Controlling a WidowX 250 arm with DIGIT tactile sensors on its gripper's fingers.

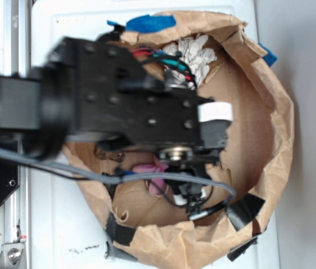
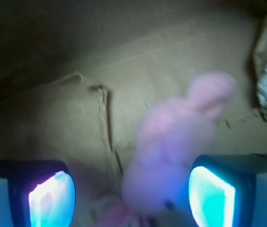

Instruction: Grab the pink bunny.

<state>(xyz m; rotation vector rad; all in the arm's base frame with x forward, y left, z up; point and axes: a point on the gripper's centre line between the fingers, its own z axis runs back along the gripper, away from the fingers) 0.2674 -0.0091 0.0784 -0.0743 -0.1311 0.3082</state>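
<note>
While the black arm (image 1: 119, 106) is reaching over the brown paper bowl (image 1: 270, 140) on the white desk (image 1: 51, 224), the jaws (image 2: 131, 191) are standing open, their glowing pads (image 2: 52, 198) flanking the pink bunny (image 2: 171, 156). It is lying blurred on the cardboard floor (image 2: 76, 118), nearer the right pad. Crumpled white paper (image 1: 197, 53) is sitting at twelve o'clock inside the bowl.

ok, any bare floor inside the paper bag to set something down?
Yes: the right half of the paper bag, bare brown floor between the gripper and the right wall. The wrist view shows more bare floor left of the pink bunny. Crowded: top centre, with the crumpled white paper, and under the arm, around the bunny.
</note>
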